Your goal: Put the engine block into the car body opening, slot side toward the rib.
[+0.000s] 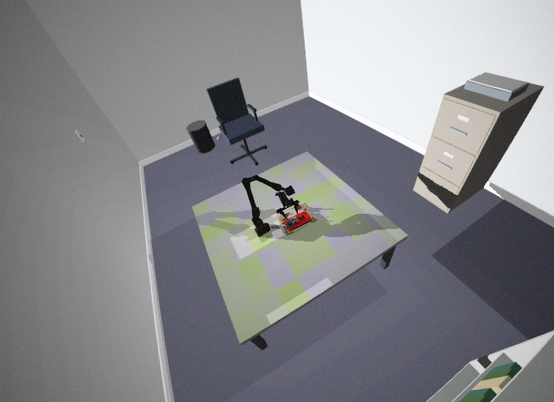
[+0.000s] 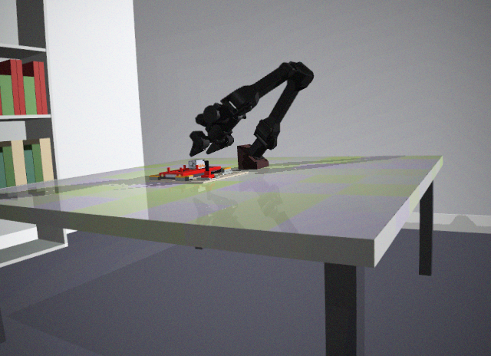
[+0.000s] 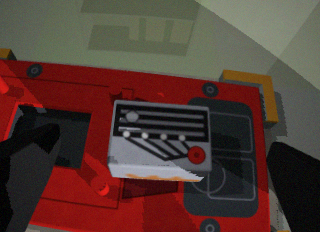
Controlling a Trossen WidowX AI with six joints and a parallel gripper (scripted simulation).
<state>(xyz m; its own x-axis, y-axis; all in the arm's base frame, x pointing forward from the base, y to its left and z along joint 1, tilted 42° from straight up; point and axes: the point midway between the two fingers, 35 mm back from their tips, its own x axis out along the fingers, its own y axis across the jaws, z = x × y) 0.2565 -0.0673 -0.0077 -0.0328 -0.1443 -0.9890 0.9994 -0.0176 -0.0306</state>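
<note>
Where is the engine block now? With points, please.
In the wrist view, the engine block (image 2: 196, 163) (image 3: 160, 137) sits on the red car body (image 2: 186, 172) (image 3: 150, 212), between the dark square opening (image 3: 72, 142) and the dark grey panel (image 3: 235, 99).

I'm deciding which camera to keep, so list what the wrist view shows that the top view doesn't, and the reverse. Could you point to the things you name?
Only the wrist view: the engine block's red round cap (image 3: 196, 155) and the row of pale dots on its top, plus the outlined shapes on the dark panel beside it.

Only the top view: the office chair (image 1: 241, 126), the black bin (image 1: 201, 136), the filing cabinet (image 1: 460, 138) and the arm's base (image 1: 261, 230).

Both: the red car body (image 1: 305, 219) (image 3: 150, 214) and the open pincer (image 1: 290, 213) (image 3: 168, 144) above it, with nothing between its fingers.
</note>
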